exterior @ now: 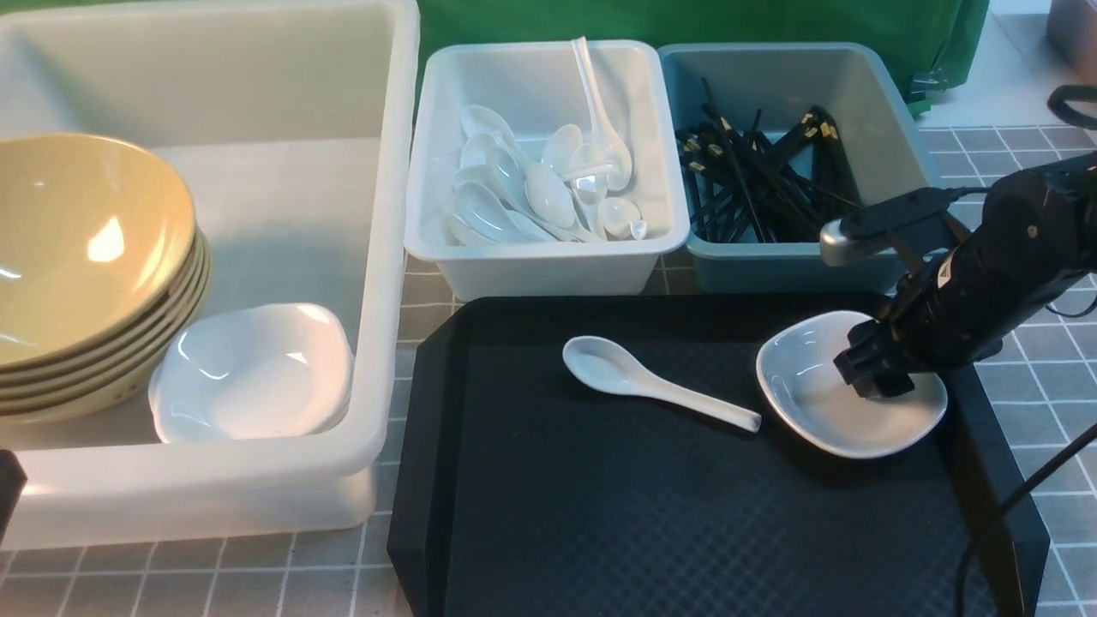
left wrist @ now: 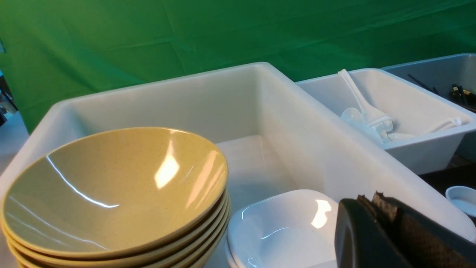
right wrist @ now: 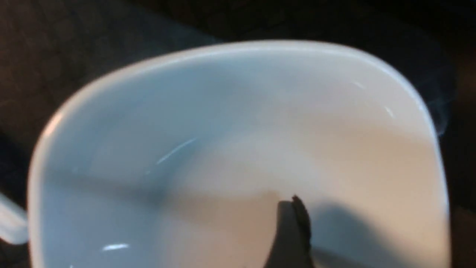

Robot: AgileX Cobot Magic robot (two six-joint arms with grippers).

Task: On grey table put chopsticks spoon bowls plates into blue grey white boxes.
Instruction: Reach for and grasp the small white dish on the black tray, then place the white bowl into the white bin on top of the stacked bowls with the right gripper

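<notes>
A white plate point(exterior: 814, 416) and a white spoon point(exterior: 634, 381) lie on the black tray point(exterior: 643, 514). My right gripper point(exterior: 874, 377) hangs low over the plate's right half; in the right wrist view one finger point(right wrist: 293, 227) shows inside the plate point(right wrist: 223, 130), far from the other, which is out of view. My left gripper point(left wrist: 368, 197) is shut and empty beside the large translucent box point(exterior: 390, 257). That box holds stacked tan bowls point(exterior: 77, 248) and white plates point(exterior: 257, 373).
The small white box point(exterior: 548, 266) holds several spoons point(exterior: 531, 188). The blue-grey box point(exterior: 771, 266) holds several black chopsticks point(exterior: 763, 180). Both stand behind the tray on the grey tiled table point(exterior: 1037, 368). A green cloth hangs at the back.
</notes>
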